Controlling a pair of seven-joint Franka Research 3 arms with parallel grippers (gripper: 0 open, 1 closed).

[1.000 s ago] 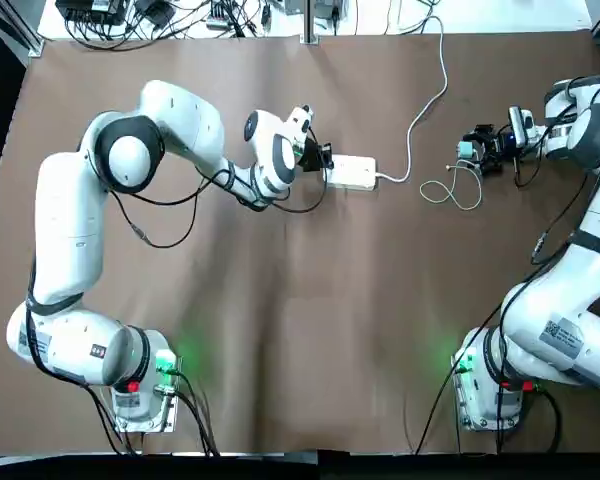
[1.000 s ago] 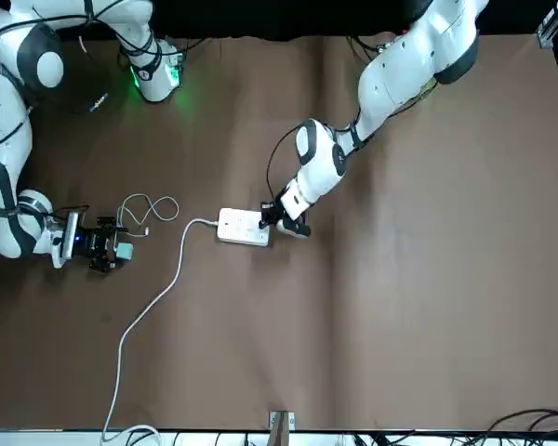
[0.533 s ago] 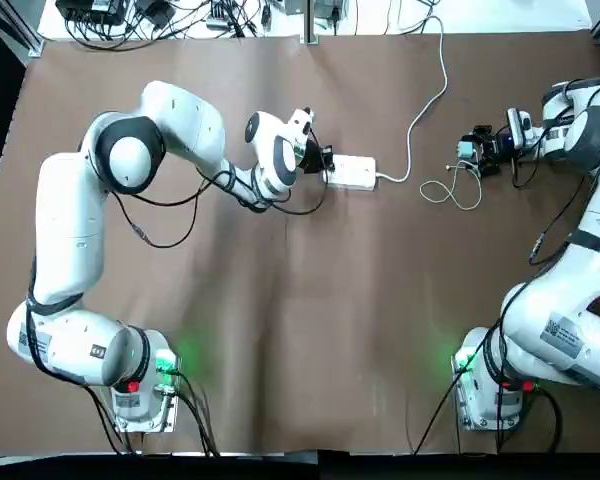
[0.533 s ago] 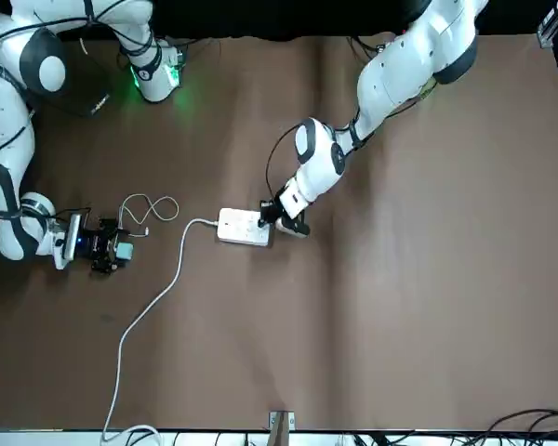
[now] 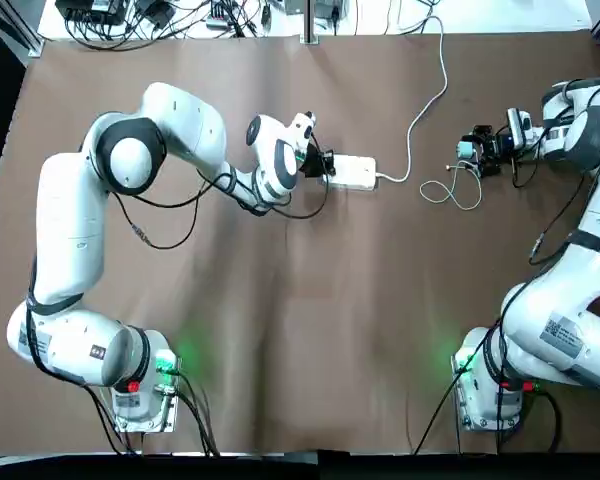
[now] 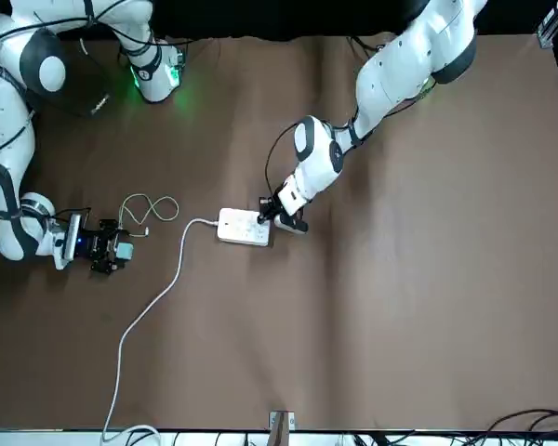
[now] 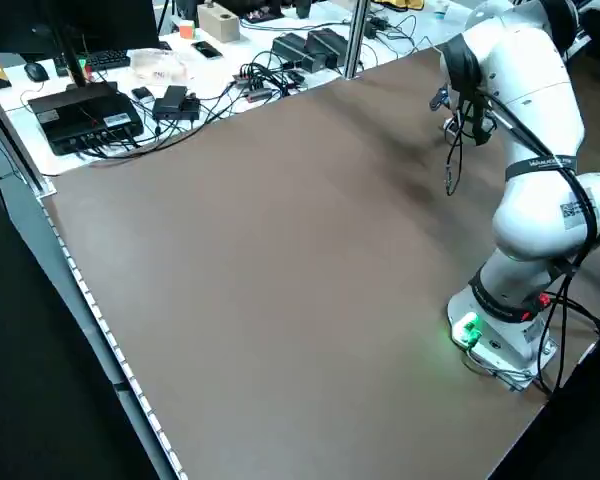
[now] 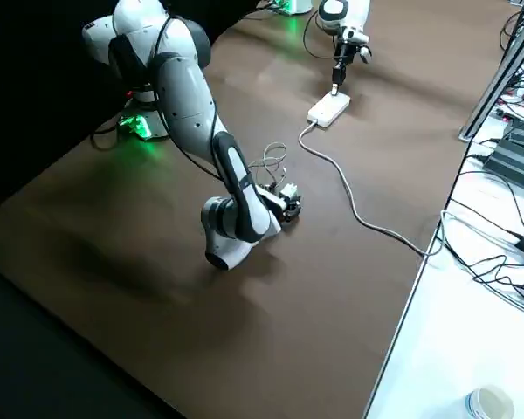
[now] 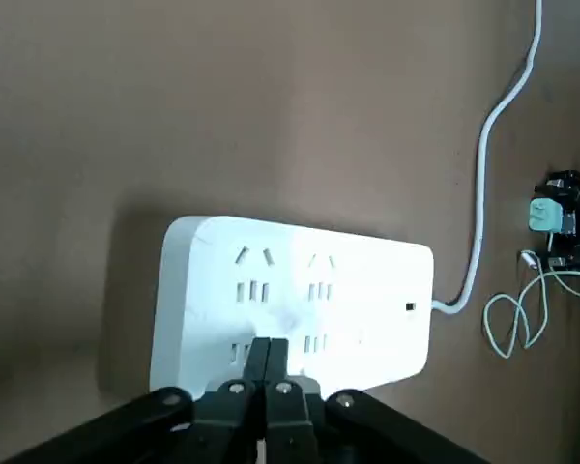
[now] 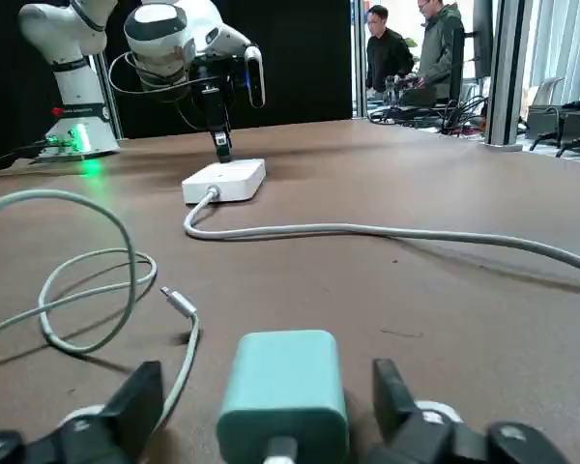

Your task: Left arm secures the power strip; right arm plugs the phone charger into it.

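Little has moved since the earlier frame: only the left arm's wrist has shifted slightly at the strip. Left gripper (image 5: 326,162), fingers pressed together with nothing between them, bears tip-down on the power strip (image 5: 352,172) at the end away from its thick white cord (image 5: 420,108). Strip lies flat mid-table, far side. Right gripper (image 5: 477,152) sits low by the right edge, fingers spread either side of the teal charger (image 10: 281,380), not gripping it. Charger's thin cable (image 5: 452,190) lies looped beside it.
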